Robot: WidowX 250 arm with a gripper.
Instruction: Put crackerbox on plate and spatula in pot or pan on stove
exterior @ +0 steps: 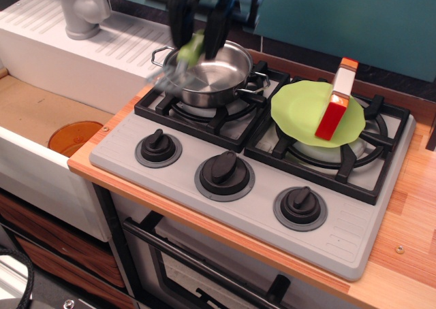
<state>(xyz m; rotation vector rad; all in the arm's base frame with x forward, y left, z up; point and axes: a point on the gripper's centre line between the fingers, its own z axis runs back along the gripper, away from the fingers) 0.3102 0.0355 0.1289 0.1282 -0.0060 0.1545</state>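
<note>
My gripper is shut on the spatula by its lime-green handle and holds it in the air over the near-left rim of the steel pot. The silver blade hangs down to the left and is blurred. The pot stands on the back left burner of the grey stove. The crackerbox stands on its end on the lime-green plate, which lies on the right burner grate.
Three black knobs line the stove's front. An orange disc lies in the sink at the left, with a grey tap behind it. A wooden counter runs to the right of the stove.
</note>
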